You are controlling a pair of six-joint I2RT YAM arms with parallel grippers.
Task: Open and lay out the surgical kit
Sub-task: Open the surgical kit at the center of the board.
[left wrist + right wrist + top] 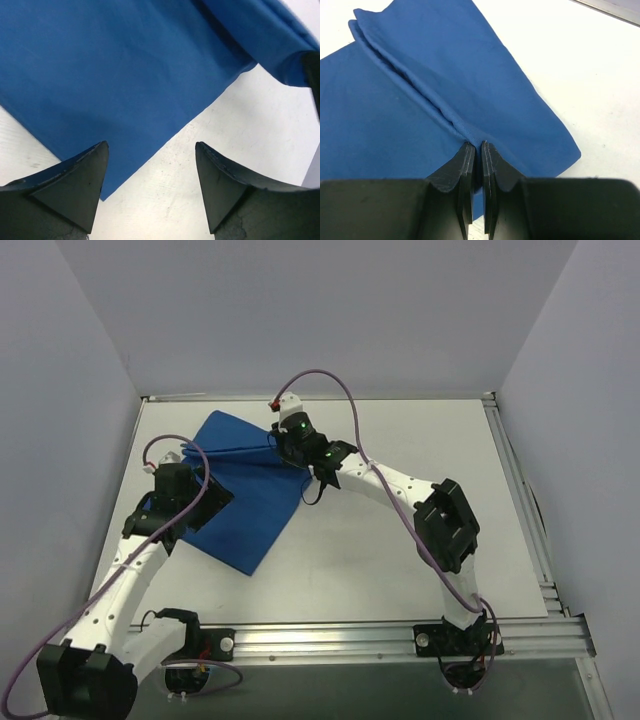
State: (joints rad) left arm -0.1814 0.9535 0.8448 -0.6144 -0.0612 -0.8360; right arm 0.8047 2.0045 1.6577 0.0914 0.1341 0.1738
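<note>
The right pincer point(476, 146) was clenched on a raised fold of the blue cloth point(395, 125), at the cloth's right edge as seen from above. The fold was likely pinched so that the top layer could be pulled away and the cloth opened up. The left pincer point(150, 150) was held wide apart over the cloth's left side, well above it, and nothing was gripped in it. It was probably placed there to press the cloth down or to take a corner. The cloth was laid on the white table point(420, 530), between the two pincers, and bunched up at the pinched fold. No tray or tools were seen. Whether any were hidden under the cloth could not be told.
</note>
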